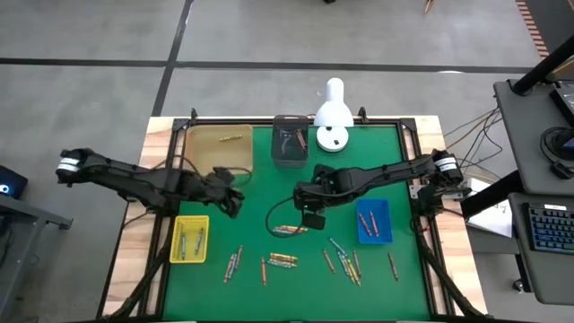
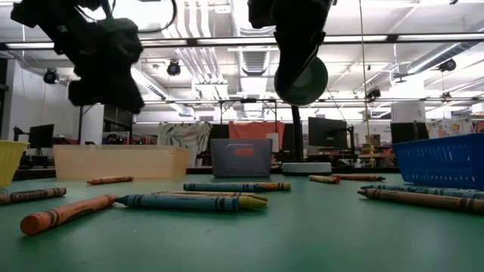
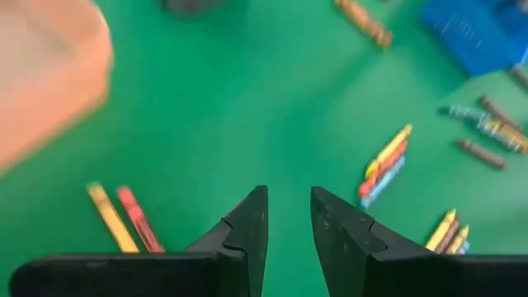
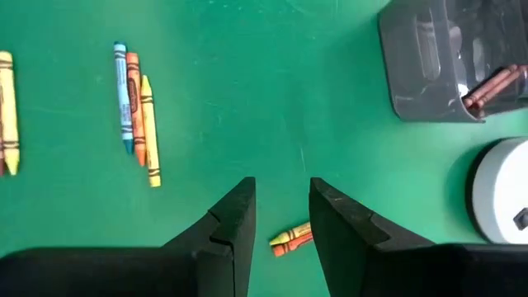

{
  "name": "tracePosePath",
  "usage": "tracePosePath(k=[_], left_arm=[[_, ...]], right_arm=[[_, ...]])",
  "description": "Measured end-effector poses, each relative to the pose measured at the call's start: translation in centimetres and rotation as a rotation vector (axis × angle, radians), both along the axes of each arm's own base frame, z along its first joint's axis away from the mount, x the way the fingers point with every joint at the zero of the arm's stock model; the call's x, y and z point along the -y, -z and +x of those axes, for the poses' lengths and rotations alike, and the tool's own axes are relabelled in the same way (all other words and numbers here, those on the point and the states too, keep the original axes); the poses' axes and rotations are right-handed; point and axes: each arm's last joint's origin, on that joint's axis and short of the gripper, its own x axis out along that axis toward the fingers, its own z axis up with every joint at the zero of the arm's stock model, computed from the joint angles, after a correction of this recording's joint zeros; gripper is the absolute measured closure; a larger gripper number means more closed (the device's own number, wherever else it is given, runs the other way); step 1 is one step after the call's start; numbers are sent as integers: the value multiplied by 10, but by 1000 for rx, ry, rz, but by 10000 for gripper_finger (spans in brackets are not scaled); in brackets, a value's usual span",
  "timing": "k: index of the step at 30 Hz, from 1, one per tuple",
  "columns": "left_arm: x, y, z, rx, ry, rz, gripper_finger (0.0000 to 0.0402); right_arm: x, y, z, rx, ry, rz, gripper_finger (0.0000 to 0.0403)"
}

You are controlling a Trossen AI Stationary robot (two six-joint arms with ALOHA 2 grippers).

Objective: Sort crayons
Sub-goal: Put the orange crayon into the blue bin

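Crayons (image 1: 285,231) are scattered across the lower part of the green tabletop (image 1: 269,175). Both the left end effector (image 1: 231,203) and the right end effector (image 1: 311,218) are seen slightly parted, with nothing held.

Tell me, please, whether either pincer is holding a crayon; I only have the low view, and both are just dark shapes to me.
Observer: No. The right pincer is open, with nothing between its fingers.
Operator: Thank you. And the left one?
Observer: The left pincer is open and empty as well.
Operator: Could you say what is inside the grey bin?
Observer: Brown crayons lie inside the grey bin.
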Motion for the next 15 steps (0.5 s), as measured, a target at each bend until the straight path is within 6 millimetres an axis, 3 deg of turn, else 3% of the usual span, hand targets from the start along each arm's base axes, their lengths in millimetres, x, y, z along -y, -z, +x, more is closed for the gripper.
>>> tracePosePath(k=[5, 11, 15], left_arm=[[6, 13, 10, -135, -16, -60, 326], [8, 10, 20, -340, -44, -29, 326], [9, 21, 28, -410, -13, 14, 326]], right_arm=[[0, 0, 0, -7, -42, -16, 305], [1, 0, 1, -4, -57, -23, 306], [1, 0, 1, -6, -65, -28, 303]])
